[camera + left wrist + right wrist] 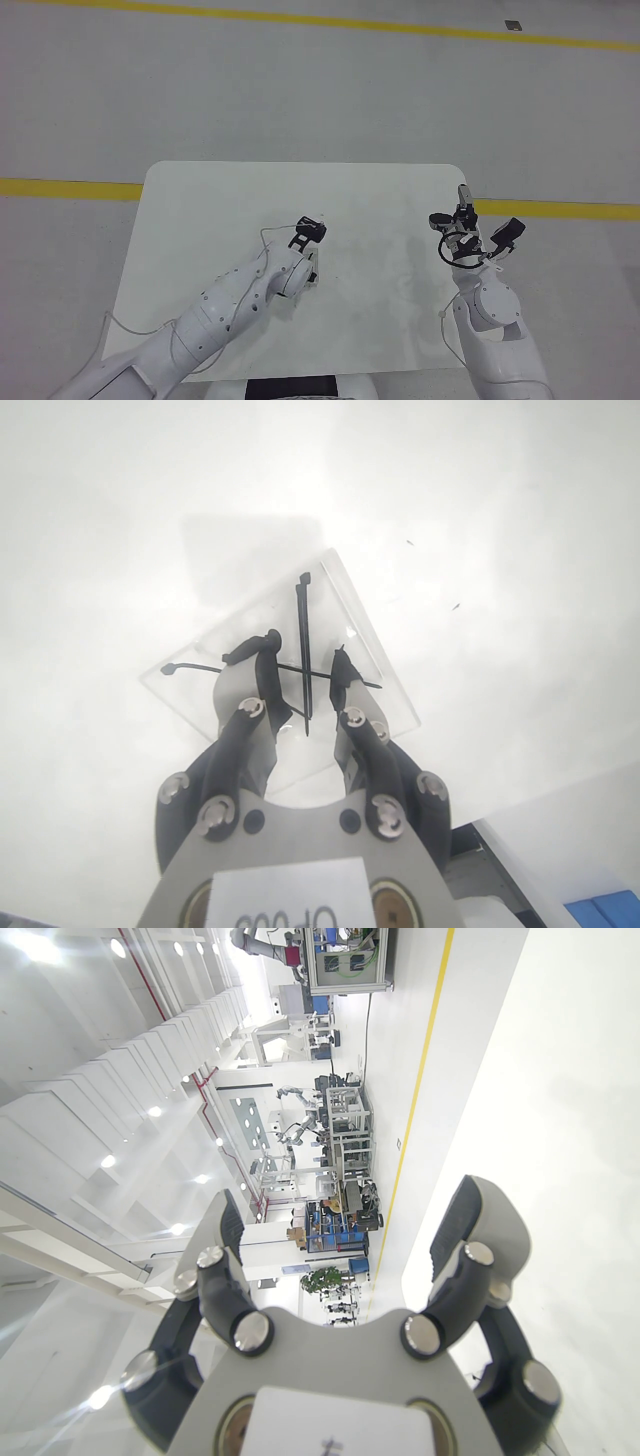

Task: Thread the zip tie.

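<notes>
Black zip ties lie on a clear square plate (360,620) on the white table (200,220). Two zip ties (301,625) lie side by side, and a third zip tie (195,668) crosses under them. My left gripper (307,650) hangs open just above the plate, one finger on each side of the paired ties, with nothing held. In the top view this left gripper (310,231) is near the table's middle. My right gripper (345,1198) is open and empty, raised and pointing away over the table's right edge; the top view shows the right gripper (452,210) there.
The table's right edge (450,1208) runs close beside the right gripper. Two small dark specks (456,606) lie on the table beyond the plate. Yellow floor lines (560,208) run past the table.
</notes>
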